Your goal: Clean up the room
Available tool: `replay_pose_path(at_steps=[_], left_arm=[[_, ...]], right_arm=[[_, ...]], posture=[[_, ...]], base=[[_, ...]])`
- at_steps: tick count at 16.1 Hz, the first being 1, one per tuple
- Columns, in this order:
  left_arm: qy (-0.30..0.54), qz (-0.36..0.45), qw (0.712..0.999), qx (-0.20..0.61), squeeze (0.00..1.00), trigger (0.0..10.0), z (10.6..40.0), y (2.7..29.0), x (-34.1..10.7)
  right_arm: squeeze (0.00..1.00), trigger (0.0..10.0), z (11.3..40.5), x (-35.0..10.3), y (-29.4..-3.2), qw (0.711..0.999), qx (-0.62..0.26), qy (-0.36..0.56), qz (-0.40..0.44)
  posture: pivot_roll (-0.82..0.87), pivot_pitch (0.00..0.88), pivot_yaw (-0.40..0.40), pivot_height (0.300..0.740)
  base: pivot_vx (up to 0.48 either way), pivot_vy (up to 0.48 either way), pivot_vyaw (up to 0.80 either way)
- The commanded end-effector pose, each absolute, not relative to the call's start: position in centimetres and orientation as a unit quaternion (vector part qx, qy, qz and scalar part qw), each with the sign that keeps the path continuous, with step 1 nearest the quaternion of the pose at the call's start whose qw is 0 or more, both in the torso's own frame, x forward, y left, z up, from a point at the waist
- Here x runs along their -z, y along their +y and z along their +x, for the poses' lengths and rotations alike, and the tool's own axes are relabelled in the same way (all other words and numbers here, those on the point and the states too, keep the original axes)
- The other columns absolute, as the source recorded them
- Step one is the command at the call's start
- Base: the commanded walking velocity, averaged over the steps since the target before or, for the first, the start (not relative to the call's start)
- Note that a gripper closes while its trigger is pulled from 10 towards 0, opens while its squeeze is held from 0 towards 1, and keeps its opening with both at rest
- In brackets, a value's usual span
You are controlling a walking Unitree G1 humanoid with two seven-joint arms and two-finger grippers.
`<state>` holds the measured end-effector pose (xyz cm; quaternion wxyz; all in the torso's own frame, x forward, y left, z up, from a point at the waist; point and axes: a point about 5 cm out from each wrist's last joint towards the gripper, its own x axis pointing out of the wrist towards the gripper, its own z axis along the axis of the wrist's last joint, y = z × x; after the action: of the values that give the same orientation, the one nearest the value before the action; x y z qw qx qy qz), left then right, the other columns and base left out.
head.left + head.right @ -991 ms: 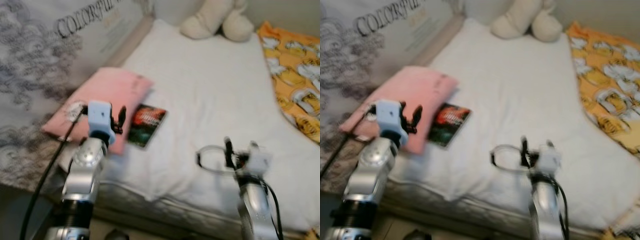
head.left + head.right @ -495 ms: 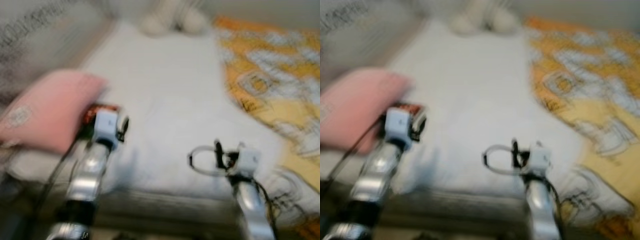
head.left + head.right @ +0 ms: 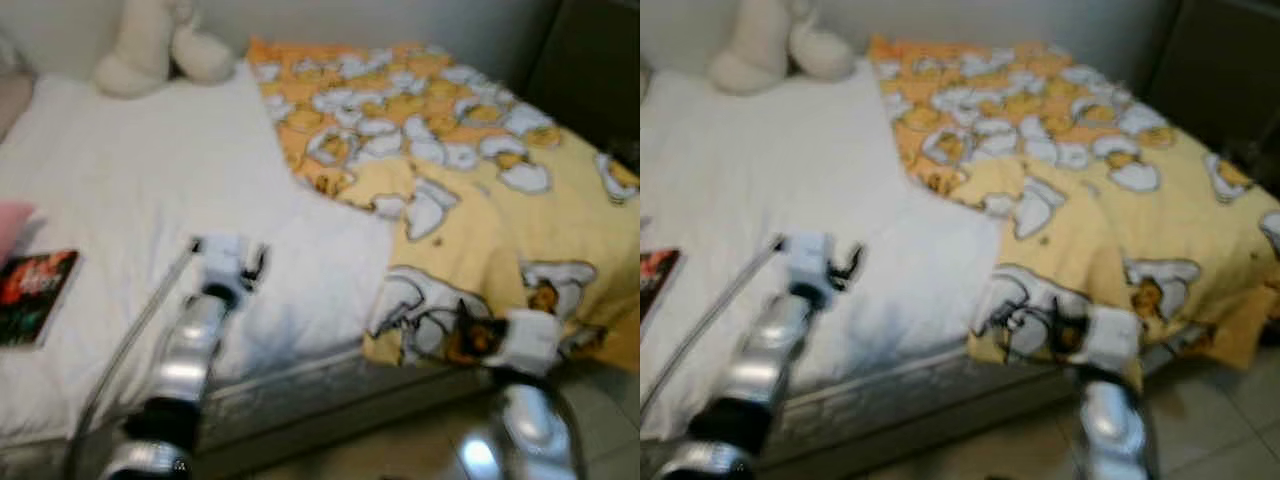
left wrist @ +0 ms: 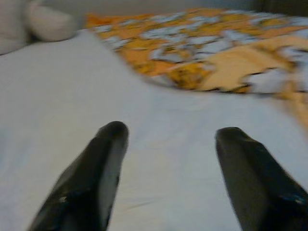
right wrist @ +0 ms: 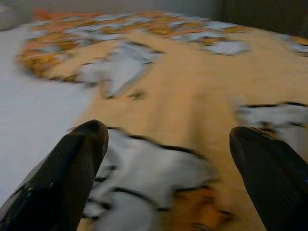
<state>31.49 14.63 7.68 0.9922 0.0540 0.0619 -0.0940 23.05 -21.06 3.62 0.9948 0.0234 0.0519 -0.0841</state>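
Left claw spread over white sheet; right claw spread over yellow blanket near bed front edge.

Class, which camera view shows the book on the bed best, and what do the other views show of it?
The left eye view: the book lies on the white sheet, its dark cover with red showing. The right eye view catches just its corner at the picture's edge. The wrist views look over sheet and yellow blanket instead.
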Motion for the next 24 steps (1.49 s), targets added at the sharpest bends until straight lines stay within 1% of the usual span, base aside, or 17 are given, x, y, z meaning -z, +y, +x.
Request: replay_pose_path(at_steps=[1, 2, 4, 5, 6, 7, 9, 10, 12, 13, 14, 16, 18, 20, 21, 22, 24], left_arm=[[0.063, 0.069, 0.991, 0.092, 1.00, 10.0, 31.9, 15.0, -7.8], [0.065, 0.073, 0.991, 0.095, 0.00, 10.0, 32.0, 14.9, -7.7], [0.077, 0.058, 0.993, 0.067, 0.00, 10.0, 32.5, 14.9, -7.2], [0.078, 0.056, 0.993, 0.070, 0.00, 10.0, 32.7, 14.5, -7.2], [0.087, 0.074, 0.991, 0.075, 0.00, 10.0, 33.0, 14.0, -7.0], [0.092, 0.084, 0.990, 0.071, 0.00, 10.0, 33.2, 14.2, -6.8], [0.111, 0.064, 0.990, 0.061, 0.00, 10.0, 32.8, 14.7, -6.0], [0.108, 0.070, 0.989, 0.071, 0.00, 10.0, 32.0, 14.5, -5.4], [0.128, 0.057, 0.989, 0.049, 0.00, 10.0, 31.7, 14.9, -4.5], [0.133, 0.053, 0.989, 0.043, 0.00, 10.0, 31.8, 14.9, -4.3], [0.132, 0.053, 0.989, 0.047, 0.00, 10.0, 31.8, 14.8, -4.3], [0.119, 0.064, 0.987, 0.082, 0.00, 10.0, 31.8, 13.6, -4.6], [0.118, 0.065, 0.987, 0.088, 0.00, 10.0, 31.8, 13.2, -4.6], [0.122, 0.062, 0.986, 0.092, 0.00, 10.0, 32.0, 12.9, -4.5], [0.123, 0.052, 0.988, 0.074, 0.00, 10.0, 32.4, 13.0, -4.6], [0.128, 0.062, 0.988, 0.068, 0.00, 10.0, 32.5, 13.1, -4.6], [0.157, 0.058, 0.984, 0.060, 0.00, 10.0, 33.3, 13.7, -4.5]], right_arm=[[1.00, 10.0, 23.8, -4.6, -20.1, 0.997, 0.072, 0.028, 0.028], [1.00, 10.0, 23.8, -4.5, -19.9, 0.997, 0.069, 0.029, 0.029], [1.00, 10.0, 23.6, -3.7, -19.8, 0.996, 0.074, 0.042, 0.033], [1.00, 10.0, 23.7, -3.8, -19.7, 0.996, 0.071, 0.043, 0.033], [1.00, 10.0, 24.0, -3.9, -19.4, 0.997, 0.063, 0.043, 0.033], [1.00, 10.0, 24.2, -3.9, -19.3, 0.997, 0.053, 0.045, 0.027], [1.00, 10.0, 24.3, -4.3, -20.0, 0.997, 0.057, 0.045, 0.014], [1.00, 10.0, 24.0, -4.1, -20.6, 0.997, 0.064, 0.050, 0.011], [1.00, 10.0, 23.8, -3.7, -19.8, 0.997, 0.034, 0.062, 0.012], [0.03, 10.0, 23.7, -3.6, -19.4, 0.997, 0.025, 0.067, 0.002], [0.00, 10.0, 23.6, -3.6, -19.2, 0.997, 0.023, 0.067, 0.001], [0.00, 10.0, 23.6, -3.6, -19.0, 0.998, 0.021, 0.065, 0.005], [0.00, 10.0, 23.5, -3.6, -19.4, 0.997, 0.028, 0.069, -0.003], [0.00, 10.0, 23.3, -3.7, -19.7, 0.997, 0.036, 0.073, -0.003], [0.00, 10.0, 22.7, -3.7, -20.1, 0.996, 0.044, 0.071, -0.007], [0.00, 10.0, 22.6, -3.7, -20.2, 0.996, 0.047, 0.070, -0.008], [0.00, 10.0, 22.0, -3.6, -20.6, 0.995, 0.055, 0.077, -0.012]], posture=[[-0.03, 0.000, 0.025, 0.740], [-0.03, 0.000, 0.025, 0.740], [-0.02, 0.000, 0.021, 0.740], [-0.02, 0.000, 0.014, 0.740], [-0.03, 0.000, 0.004, 0.740], [-0.03, 0.000, -0.002, 0.740], [-0.04, 0.000, -0.008, 0.740], [-0.03, 0.000, -0.022, 0.740], [-0.04, 0.000, -0.025, 0.740], [-0.04, 0.000, -0.023, 0.740], [-0.04, 0.000, -0.018, 0.740], [-0.06, 0.000, -0.009, 0.740], [-0.07, 0.000, -0.003, 0.740], [-0.10, 0.000, 0.007, 0.740], [-0.12, 0.000, 0.016, 0.740], [-0.12, 0.000, 0.016, 0.740], [-0.14, 0.000, 0.021, 0.740]], base=[[0.000, 0.000, -0.76], [0.000, 0.000, -0.77], [0.000, 0.000, -0.78], [0.000, 0.000, -0.78], [0.000, 0.000, -0.78], [0.000, 0.000, -0.77], [0.000, 0.000, -0.77], [0.000, 0.000, -0.76], [0.469, 0.000, -0.38], [0.480, 0.000, 0.00], [0.480, 0.000, 0.00], [0.480, 0.000, 0.00], [0.480, 0.000, 0.00], [0.480, 0.000, -0.66], [0.000, 0.000, 0.00], [0.000, 0.000, 0.00], [0.000, 0.000, 0.00]])
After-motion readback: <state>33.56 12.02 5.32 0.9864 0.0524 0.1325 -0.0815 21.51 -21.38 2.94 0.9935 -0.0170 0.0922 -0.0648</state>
